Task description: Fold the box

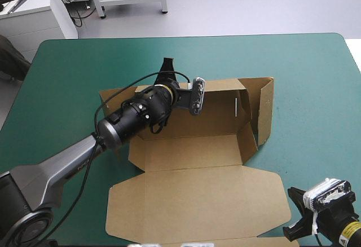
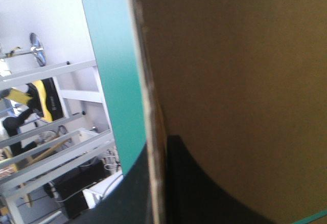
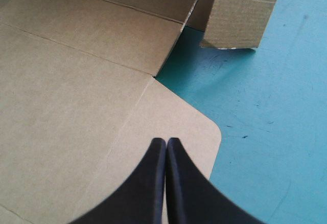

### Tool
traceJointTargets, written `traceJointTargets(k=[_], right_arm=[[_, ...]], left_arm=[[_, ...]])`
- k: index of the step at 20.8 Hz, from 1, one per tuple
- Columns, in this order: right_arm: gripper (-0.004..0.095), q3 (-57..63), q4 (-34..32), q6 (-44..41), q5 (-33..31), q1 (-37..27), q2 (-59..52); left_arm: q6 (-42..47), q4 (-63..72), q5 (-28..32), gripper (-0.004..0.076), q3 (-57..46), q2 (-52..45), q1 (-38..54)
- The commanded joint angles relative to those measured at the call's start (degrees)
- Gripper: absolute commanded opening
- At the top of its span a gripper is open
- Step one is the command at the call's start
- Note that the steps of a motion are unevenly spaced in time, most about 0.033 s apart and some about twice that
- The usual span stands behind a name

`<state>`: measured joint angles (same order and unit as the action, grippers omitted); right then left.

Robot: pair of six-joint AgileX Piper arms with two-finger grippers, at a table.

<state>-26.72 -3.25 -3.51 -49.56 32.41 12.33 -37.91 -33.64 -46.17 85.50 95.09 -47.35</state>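
Observation:
The brown box (image 1: pixel 192 190) lies mid-table, its lid flat toward the near edge and its far wall and right side wall (image 1: pixel 264 109) raised. My left gripper (image 1: pixel 167 66) reaches over the tray to the far wall's top edge. In the left wrist view the left gripper (image 2: pixel 153 157) is shut on the box (image 2: pixel 230 55), with the board's edge between the black fingers. My right gripper (image 1: pixel 293 213) sits off the lid's near right corner. In its own view the right gripper (image 3: pixel 166 143) is shut with nothing in it, just above the corner of the box lid (image 3: pixel 76 81).
Bare teal-green cover (image 1: pixel 310 78) stretches to the right of the box and beyond its far wall. The raised right flap (image 3: pixel 240 12) stands ahead of my right gripper. The table's near edge lies close behind the right gripper.

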Motion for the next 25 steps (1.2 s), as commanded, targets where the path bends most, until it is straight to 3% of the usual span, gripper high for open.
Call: traceJointTargets(k=[1,4,11,13,16,18,21,25], right_arm=[[-0.0020,-1.4,-0.5,0.4,4.0,-0.2,0.6],[-0.0020,-1.4,-0.9,0.4,4.5,-0.2,0.6],[0.0016,-1.4,-0.9,1.0,3.7,-0.2,0.6],[0.0121,-1.4,-0.9,1.0,3.7,-0.2,0.6],[0.0433,-1.4,0.0,1.0,3.7,-0.2,0.6],[0.0560,-1.4,0.0,0.1,3.7,-0.2,0.6],[0.0566,-1.4,-1.6,-2.9,5.1,-0.2,0.6],[0.0566,-1.4,-3.9,-5.6,5.1,-0.2,0.6]], left_arm=[[3.5,-3.9,5.1,-0.0010,-3.3,-4.1,-3.0],[5.8,-5.0,9.8,-0.0010,-9.7,-7.3,-3.5],[9.3,-4.7,13.5,-0.0010,-16.6,-15.5,-3.5],[9.4,-4.7,13.7,-0.0010,-17.0,-16.4,-3.5],[9.9,-5.8,15.0,-0.0010,-18.7,-16.4,-3.5],[13.2,-10.0,16.0,-0.0010,-20.7,-16.4,-4.0],[22.6,-20.2,15.5,-0.0010,-23.2,-16.4,-6.6],[23.7,-20.1,15.3,-0.0010,-23.7,-16.4,-7.5]])
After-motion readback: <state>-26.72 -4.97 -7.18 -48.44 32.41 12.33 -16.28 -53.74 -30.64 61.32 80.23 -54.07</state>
